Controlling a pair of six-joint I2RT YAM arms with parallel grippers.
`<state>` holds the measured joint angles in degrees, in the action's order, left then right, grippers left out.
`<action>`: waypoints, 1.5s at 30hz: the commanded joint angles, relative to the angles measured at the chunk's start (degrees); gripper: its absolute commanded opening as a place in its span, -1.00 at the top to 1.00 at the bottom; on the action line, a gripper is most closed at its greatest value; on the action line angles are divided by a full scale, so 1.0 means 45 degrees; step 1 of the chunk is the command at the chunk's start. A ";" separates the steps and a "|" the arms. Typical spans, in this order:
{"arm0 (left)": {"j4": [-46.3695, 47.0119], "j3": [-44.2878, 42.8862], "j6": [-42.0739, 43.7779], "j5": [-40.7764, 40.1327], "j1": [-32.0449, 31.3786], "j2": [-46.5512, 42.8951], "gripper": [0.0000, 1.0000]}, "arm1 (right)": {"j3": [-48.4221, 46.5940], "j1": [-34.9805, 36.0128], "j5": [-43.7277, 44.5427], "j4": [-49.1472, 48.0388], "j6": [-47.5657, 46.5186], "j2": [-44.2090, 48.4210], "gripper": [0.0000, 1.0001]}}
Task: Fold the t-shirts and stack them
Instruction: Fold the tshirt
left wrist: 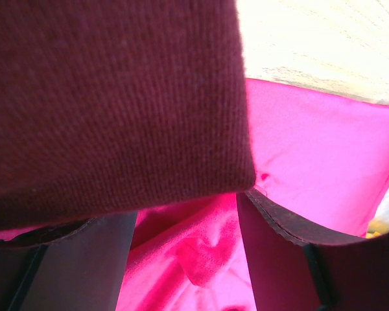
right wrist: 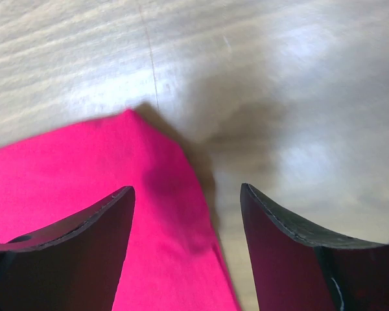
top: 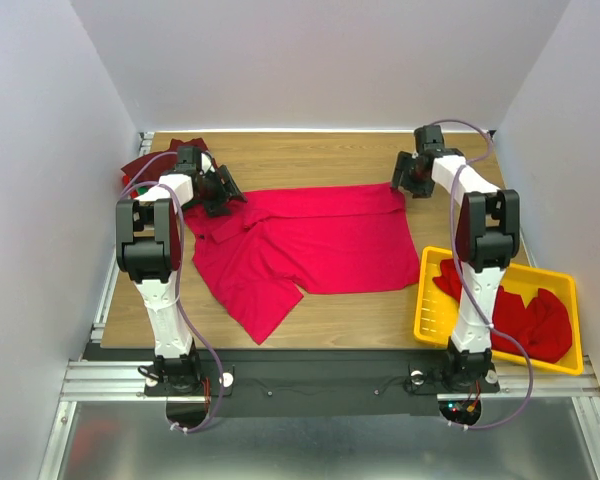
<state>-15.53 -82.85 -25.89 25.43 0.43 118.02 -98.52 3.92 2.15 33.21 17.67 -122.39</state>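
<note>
While left end effector (left wrist: 188,220) and right end effector (right wrist: 188,191) hang open over the red t-shirt's (top: 330,240) far corners, fold pending; next, pinch both corners.

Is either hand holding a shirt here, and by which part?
Neither: the right hand is open over the red t-shirt at its far corner, and the left hand is open above its left end.

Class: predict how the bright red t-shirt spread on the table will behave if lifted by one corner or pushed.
Likely floppy: the red t-shirt lies flat with soft creases, so a lifted corner would probably trail sagging cloth. Pushed, it would probably bunch up rather than slide whole over the wooden table.
</note>
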 commanded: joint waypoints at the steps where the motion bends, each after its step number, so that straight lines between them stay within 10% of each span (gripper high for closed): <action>1: -0.1099 0.0345 0.0558 -0.1217 0.0276 0.0473 -0.48 | -0.0645 0.0046 -0.0787 -0.0349 0.0448 -0.0867 -0.43; 7: -0.1314 0.0013 0.0577 -0.1296 0.0296 0.0551 -0.48 | -0.0412 0.0046 -0.0888 -0.0388 0.0565 -0.1162 -0.15; 10: -0.1315 0.0012 0.0597 -0.1296 0.0296 0.0551 -0.48 | -0.0528 0.0046 -0.1005 -0.0408 0.0506 -0.1259 0.57; 20: -0.1197 0.0442 0.0714 -0.1296 0.0413 0.0473 -0.48 | -0.0957 -0.0656 0.0182 -0.0369 0.0722 -0.0070 0.96; 25: -0.1256 0.0501 0.0753 -0.1413 0.0550 0.0571 -0.48 | -0.1017 -0.1612 0.0907 -0.0330 0.0644 0.0420 0.92; 36: -0.1256 0.0618 0.0812 -0.1355 0.0628 0.0610 -0.48 | -0.0802 -0.2063 0.2179 -0.0095 0.0097 0.0596 -0.04; 45: -0.1256 0.0540 0.0832 -0.1140 0.0628 0.0649 -0.48 | -0.1757 -0.2005 -0.3384 -0.0271 -0.0001 0.0128 -0.18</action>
<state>-16.10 -82.87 -24.97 26.00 1.72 118.06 -102.10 -5.85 -0.91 33.23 18.17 -122.61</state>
